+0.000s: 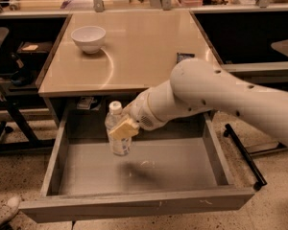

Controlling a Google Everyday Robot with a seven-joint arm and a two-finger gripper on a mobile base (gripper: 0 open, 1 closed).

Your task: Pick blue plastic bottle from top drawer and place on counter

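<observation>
The wide, shallow grey top drawer [134,208] stands open, its scuffed floor holding only the blue plastic bottle [117,143], a small clear white-capped one, upright toward the far left. The gripper [123,129], on a smooth white arm [221,96], has its tan fingers clamped on the bottle's middle. On the glossy beige counter [144,47] beyond sit a round white bowl [89,37] and a flat dark packet [183,57].
</observation>
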